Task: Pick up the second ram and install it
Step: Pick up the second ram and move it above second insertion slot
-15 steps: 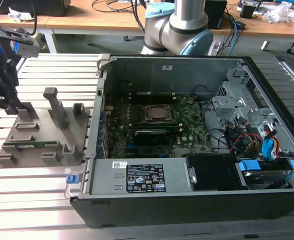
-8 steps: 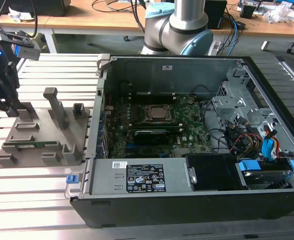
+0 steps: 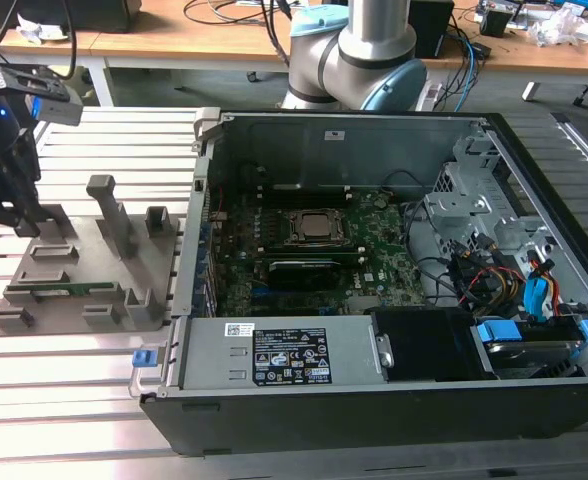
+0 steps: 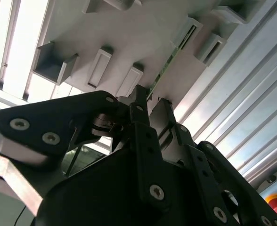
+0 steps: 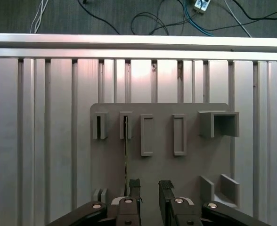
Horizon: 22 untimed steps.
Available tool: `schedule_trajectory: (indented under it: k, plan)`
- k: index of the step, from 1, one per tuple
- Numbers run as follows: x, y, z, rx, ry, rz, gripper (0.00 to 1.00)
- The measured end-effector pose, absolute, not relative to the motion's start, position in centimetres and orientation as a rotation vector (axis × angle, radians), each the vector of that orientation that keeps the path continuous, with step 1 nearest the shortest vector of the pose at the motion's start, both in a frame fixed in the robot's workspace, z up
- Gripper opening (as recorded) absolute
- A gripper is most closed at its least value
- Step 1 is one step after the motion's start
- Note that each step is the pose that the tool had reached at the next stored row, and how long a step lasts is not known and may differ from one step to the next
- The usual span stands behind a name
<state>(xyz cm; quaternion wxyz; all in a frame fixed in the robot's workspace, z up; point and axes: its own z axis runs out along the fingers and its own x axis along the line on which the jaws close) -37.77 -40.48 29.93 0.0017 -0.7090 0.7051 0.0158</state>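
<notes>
The second ram (image 3: 62, 291) is a thin green stick standing on edge in a slotted holder of the grey fixture tray (image 3: 74, 262). In the first wrist view the ram (image 5: 126, 153) shows edge-on as a narrow line running from a slot toward my fingers. My gripper (image 3: 22, 222) hangs over the tray's end at the exterior view's left. It is open (image 5: 150, 189), with bare tray between the fingertips. One finger (image 5: 134, 187) sits just beside the ram's line. In the second wrist view the gripper (image 4: 151, 104) points at the ram's green edge (image 4: 169, 63).
An open computer case (image 3: 374, 400) lies at the exterior view's right, with the green motherboard (image 3: 374, 255) and CPU socket (image 3: 314, 228) inside. Upright posts (image 3: 109, 205) rise from the tray. The arm's base (image 3: 359, 50) stands behind the case on the ribbed metal table (image 5: 44, 117).
</notes>
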Motion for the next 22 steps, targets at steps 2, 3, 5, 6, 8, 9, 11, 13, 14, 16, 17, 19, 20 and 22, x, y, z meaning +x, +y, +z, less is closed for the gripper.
schedule_trajectory:
  k: [2,3,5,6,8,9,11,13,14,16,17,19,20,22]
  plan:
    - [-37.8,-40.5,29.8,-2.225,2.213,0.050,0.30]
    - [-37.8,-40.5,29.6,-2.225,2.213,0.050,0.30]
    - [-37.8,-40.5,29.4,-2.225,2.213,0.050,0.30]
    - [-37.8,-40.5,29.2,-2.225,2.213,0.050,0.30]
    - [-37.8,-40.7,29.0,-2.225,2.213,0.050,0.30]
    - [-37.8,-40.8,28.7,-2.225,2.213,0.050,0.30]
    - [-37.8,-41.0,28.0,-2.225,2.213,0.050,0.30]
    - [-37.7,-41.4,27.1,-2.225,2.213,0.050,0.30]
    - [-37.6,-41.5,26.4,-2.225,2.213,0.050,0.30]
    - [-37.2,-41.7,25.4,-2.225,2.213,0.050,0.30]
    - [-37.2,-41.8,24.9,-2.225,2.213,0.050,0.30]
    - [-37.2,-42.2,24.2,-2.225,2.213,0.050,0.30]
    - [-37.2,-42.3,23.8,-2.225,2.213,0.050,0.30]
    - [-37.2,-42.3,23.1,-2.225,2.213,0.050,0.30]
